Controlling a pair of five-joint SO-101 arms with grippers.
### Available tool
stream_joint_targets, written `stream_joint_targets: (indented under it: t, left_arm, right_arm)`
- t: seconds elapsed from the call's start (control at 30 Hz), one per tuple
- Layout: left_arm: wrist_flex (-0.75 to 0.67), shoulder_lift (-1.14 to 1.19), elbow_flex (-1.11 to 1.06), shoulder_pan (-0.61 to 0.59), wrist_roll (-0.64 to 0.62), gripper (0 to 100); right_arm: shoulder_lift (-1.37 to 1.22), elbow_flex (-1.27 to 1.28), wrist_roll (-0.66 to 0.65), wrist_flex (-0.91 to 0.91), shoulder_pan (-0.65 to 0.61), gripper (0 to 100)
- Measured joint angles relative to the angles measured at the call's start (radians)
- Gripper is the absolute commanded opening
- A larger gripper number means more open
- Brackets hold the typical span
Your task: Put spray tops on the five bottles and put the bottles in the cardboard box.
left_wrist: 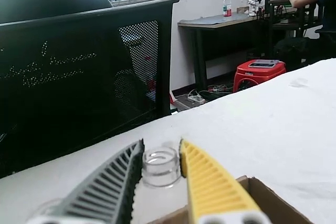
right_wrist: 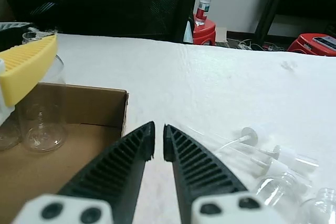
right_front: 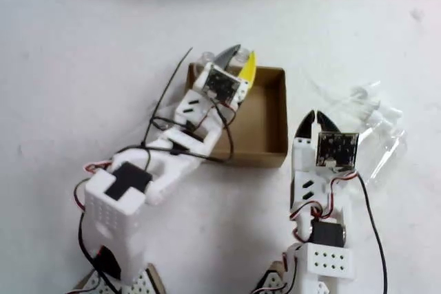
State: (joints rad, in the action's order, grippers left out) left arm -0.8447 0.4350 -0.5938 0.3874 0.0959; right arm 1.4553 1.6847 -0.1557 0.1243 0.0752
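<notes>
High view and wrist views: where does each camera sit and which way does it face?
High view: above the table, looking down; left pincer, right pincer, cardboard box.
Left wrist view: on left arm, facing a black chair past the table; left pincer grips a bottle.
Right wrist view: on right arm, facing across the table; right pincer, spray tops.
Shared: both wrist views show that bottle.
</notes>
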Motion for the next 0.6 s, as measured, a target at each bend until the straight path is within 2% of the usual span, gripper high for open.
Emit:
stream_joint_targets:
  t: [0.6]
  left_arm:
    - [0.043, -0.074, -0.058, 0.002, 0.0, 2]
  right_arm:
    - [0.0, 0.0, 0.0, 0.0, 0.0, 1.9]
